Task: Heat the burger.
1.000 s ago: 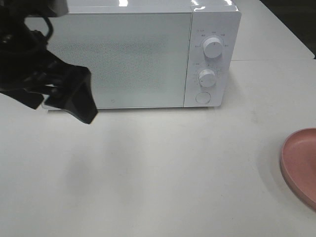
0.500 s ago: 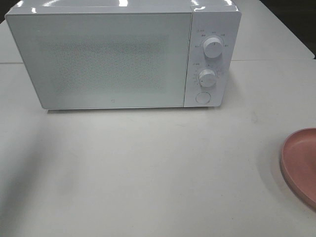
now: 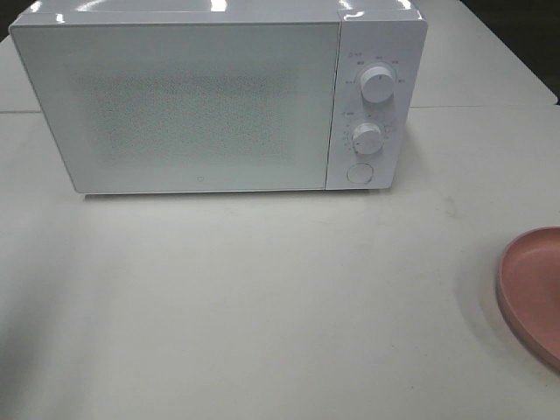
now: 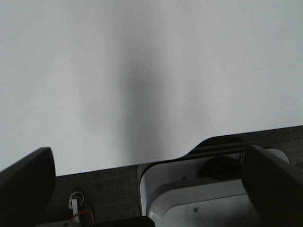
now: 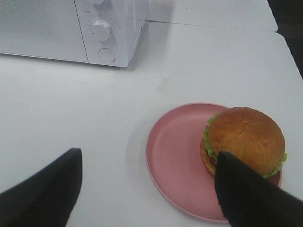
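Three views, taken in turn. From the high camera: white microwave (image 3: pixel 219 96) at the back of the white table (image 3: pixel 262 306), door shut, two dials (image 3: pixel 378 84) and a round button (image 3: pixel 360 173) on the panel at its right. Door closed means nothing can go in yet. Edge of a pink plate (image 3: pixel 534 293) cut off at the right border; no burger visible from here, no arm either.

From the left wrist camera: left gripper (image 4: pixel 151 184) spread wide, dark fingers (image 4: pixel 26 184) at the two sides, nothing between them. Bare table below, with some white rig hardware and dark surface at its near edge. On the move, well away from the microwave and the plate, probably to leave the field free.

From the right wrist camera: right gripper (image 5: pixel 147 189) wide apart as well and empty, fingertips (image 5: pixel 251 198) dark in the foreground. Burger (image 5: pixel 244 142) sitting on the pink plate (image 5: pixel 175 142), toward the side farther from the microwave (image 5: pixel 71 28), bun up, lettuce frill showing. Raised above plate and burger, apparently lined up for a reach at one of them, though the closed door likely needs handling first. Heating not yet begun, by the look of it.
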### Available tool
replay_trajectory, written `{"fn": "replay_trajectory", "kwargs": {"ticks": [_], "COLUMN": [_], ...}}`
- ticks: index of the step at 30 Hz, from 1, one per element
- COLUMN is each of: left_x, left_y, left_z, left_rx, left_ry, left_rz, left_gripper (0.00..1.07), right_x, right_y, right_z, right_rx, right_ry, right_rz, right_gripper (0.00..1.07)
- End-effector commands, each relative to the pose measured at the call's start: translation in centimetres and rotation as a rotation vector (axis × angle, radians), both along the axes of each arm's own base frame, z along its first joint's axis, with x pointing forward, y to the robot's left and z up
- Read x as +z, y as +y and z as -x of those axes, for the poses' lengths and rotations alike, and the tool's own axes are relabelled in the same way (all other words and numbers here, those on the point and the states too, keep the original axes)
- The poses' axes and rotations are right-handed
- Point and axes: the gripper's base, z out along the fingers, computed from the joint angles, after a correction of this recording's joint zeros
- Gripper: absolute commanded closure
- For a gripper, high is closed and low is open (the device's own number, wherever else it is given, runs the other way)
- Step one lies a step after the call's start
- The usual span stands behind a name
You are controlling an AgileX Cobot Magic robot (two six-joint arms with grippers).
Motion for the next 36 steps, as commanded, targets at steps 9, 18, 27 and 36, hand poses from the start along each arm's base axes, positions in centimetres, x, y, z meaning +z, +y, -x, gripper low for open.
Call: {"fn": "replay_trajectory", "kwargs": {"ticks": [9,18,27,36], "left_x": [-2.0,-1.0,-0.8,-0.8], "left_y": [0.3,0.7,0.9,1.0], "left_z": [6.4,11.3,14.9,15.2], "left_rx": [0.017,0.070,0.076,0.079], "left_ry": [-0.259,-0.540,-0.771,-0.790], "left_rz": [0.003,0.010,0.018,0.008], "left_gripper": [0.06,0.06,0.06,0.06], "right_x": [-0.1,-0.1,-0.1,-0.1], "right_y": [0.0,0.0,0.0,0.0], "right_z": [0.3,0.3,0.3,0.2], "right_rx": [-0.002,-0.002,-0.002,-0.002], "right_ry": [-0.034,-0.034,-0.034,-0.031], "right_rz": [-0.005,-0.005,-0.005,-0.005], "right_gripper": [0.32,0.32,0.32,0.32]}}
